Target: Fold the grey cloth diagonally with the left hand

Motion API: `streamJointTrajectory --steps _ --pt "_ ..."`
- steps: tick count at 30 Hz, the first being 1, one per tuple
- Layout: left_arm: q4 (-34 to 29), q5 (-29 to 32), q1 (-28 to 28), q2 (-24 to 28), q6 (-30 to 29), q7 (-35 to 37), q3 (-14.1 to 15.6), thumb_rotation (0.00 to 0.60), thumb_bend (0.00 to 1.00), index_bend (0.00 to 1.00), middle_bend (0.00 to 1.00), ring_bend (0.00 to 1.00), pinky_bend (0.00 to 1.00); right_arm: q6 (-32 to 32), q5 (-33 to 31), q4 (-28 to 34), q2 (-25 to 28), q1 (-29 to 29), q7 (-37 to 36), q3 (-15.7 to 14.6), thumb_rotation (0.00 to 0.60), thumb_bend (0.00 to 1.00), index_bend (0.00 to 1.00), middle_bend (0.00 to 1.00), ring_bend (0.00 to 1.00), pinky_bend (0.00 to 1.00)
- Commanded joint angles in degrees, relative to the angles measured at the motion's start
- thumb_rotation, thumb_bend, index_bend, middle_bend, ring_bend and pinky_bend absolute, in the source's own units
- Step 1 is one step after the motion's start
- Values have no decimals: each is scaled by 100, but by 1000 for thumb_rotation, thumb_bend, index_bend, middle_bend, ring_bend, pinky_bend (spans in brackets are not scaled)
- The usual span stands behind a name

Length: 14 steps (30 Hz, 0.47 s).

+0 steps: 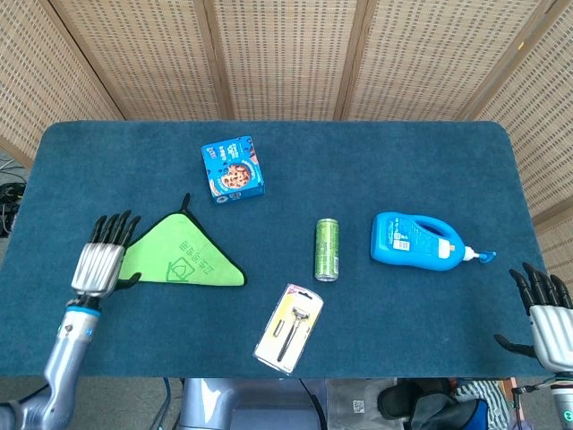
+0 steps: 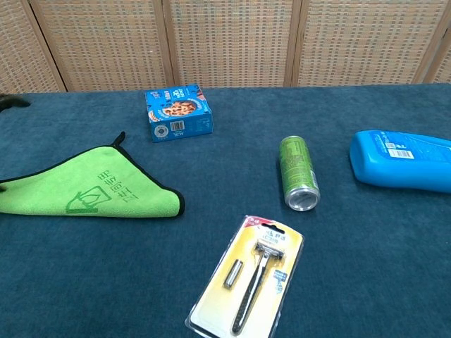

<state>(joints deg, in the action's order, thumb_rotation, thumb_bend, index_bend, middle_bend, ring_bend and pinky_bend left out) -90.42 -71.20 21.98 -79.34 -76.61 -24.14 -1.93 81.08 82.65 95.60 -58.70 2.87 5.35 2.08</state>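
Lying as a flat triangle on the left part of the blue counter (image 1: 358,152), the cloth (image 1: 183,262) is showing bright green rather than grey, with a dark trim along its edges and a printed logo facing up. Its shape suggests the diagonal fold is already in place, with one corner loop poking out at the apex towards the cookie box (image 1: 233,167).

The left robot hand (image 1: 100,264) is hanging just beside the cloth's left corner, fingers spread and gripping nothing; its thumb may be grazing the cloth edge, though the head view is too coarse to say. In the chest view only a dark fingertip is peeking in at the far left. The right robot hand (image 1: 544,309) is sitting well apart at the counter's right edge, fingers spread and empty.

The cloth is looking thin, soft and light, so it is likely going to drape and slide on the napped surface rather than hold shape. Any further handling would best start with a pinch at a corner or along the trimmed edge, lifting low so the layers are not pulled apart.
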Motion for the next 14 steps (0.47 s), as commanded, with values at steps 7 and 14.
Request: streamJointTrajectory --steps 7,14 --pt "-614 -1043 -1014 528 -1162 -197 848 600 109 0 0 0 0 89 95 47 -32 1 92 -3 600 0 0 0 0 0" --pt "-634 -1266 -1196 600 -1212 -140 887 600 108 0 0 0 0 114 159 43 -41 1 82 -20 600 0 0 0 0 0"
